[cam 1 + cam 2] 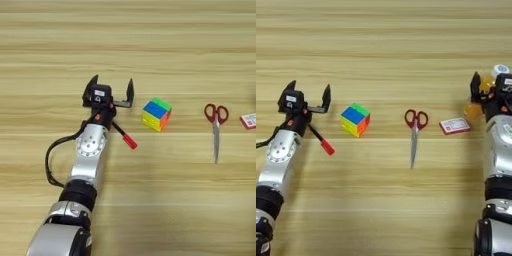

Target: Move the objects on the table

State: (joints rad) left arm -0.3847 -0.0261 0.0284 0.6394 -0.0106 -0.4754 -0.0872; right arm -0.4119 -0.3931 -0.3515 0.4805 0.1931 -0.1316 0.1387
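Left eye view: left gripper (111,89) hovers, jaws apart, above the pen (123,136) lying on the counter (150,200); descend centred over its barrel. Right gripper (491,87) is at the orange bottle (487,86); jaw state unclear

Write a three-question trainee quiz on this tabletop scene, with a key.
1. True or false: the scissors lie between the puzzle cube and the red card.
2. Which end effector is at the orange bottle: A left, B right?
3. What colour is the cap of the pen under the left end effector?

Key: 1 true. 2 B, the right end effector. 3 red.
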